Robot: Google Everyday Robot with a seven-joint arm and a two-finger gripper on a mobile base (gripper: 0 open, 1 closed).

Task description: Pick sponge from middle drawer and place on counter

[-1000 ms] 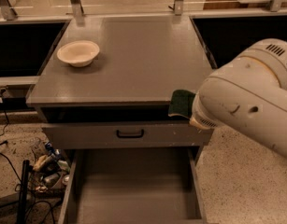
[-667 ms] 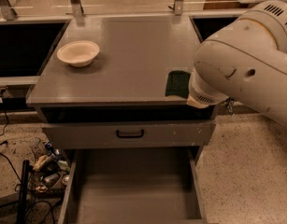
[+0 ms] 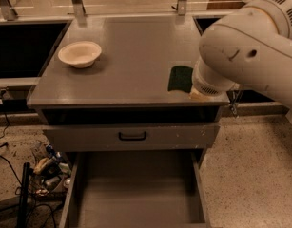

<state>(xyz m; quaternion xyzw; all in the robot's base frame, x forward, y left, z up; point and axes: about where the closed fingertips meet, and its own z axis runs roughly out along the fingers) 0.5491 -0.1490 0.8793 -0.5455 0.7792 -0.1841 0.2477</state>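
1. Judging by where it lay, the sponge (image 3: 180,78) was already out of the middle drawer (image 3: 136,194), which stood open below; the lifting part looked done.
2. The sponge was on or just above the counter (image 3: 126,56), near its right front edge and well apart from the bowl (image 3: 80,54).
3. The gripper was hidden under the arm's wrist (image 3: 209,82), right beside the sponge; whether it gripped the sponge or had let go could not be told.
4. What probably remained was carrying the sponge further over the counter, a clean release and pulling the arm away.

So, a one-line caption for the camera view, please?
Pincer by the dark green sponge, at the right front corner of the matte grey counter.
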